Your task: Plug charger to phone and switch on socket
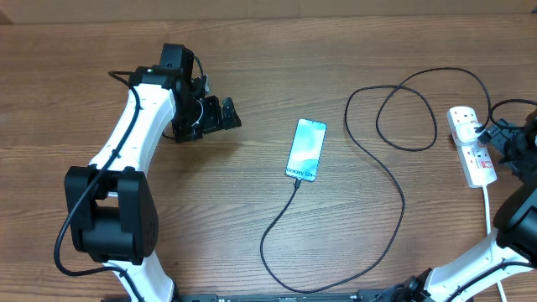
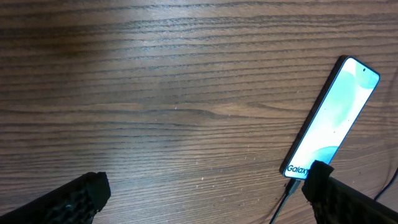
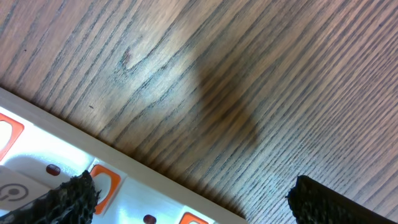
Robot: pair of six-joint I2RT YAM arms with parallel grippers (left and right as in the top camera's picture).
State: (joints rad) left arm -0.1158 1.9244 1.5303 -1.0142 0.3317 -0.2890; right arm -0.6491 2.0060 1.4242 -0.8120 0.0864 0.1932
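Left tool (image 1: 210, 116) is hovering over the left half of the wooden surface (image 1: 252, 50), toward its far edge, jaws standing fully apart and gripping nothing; in the left wrist view its fingertips (image 2: 93, 193) are framing bare wood, with the tool (image 2: 208, 199) clear of everything. The phone (image 1: 305, 149) is lying flat near the middle of the surface, screen up and lit blue and white, well apart from the left tool (image 2: 333, 118). The charger (image 1: 404, 205) is meeting the phone's near short edge with its connector tip, apparently seated there; the cable is then swinging toward the near edge, curving back up and looping toward the far right corner. The socket (image 1: 471, 147) is lying by the right edge, its white cord (image 1: 488, 210) trailing toward the near edge. Right tool (image 1: 502, 143) is hanging just over the socket (image 3: 143, 186), jaws spread wide, holding nothing (image 3: 193, 199); whether it is touching the strip cannot be told.
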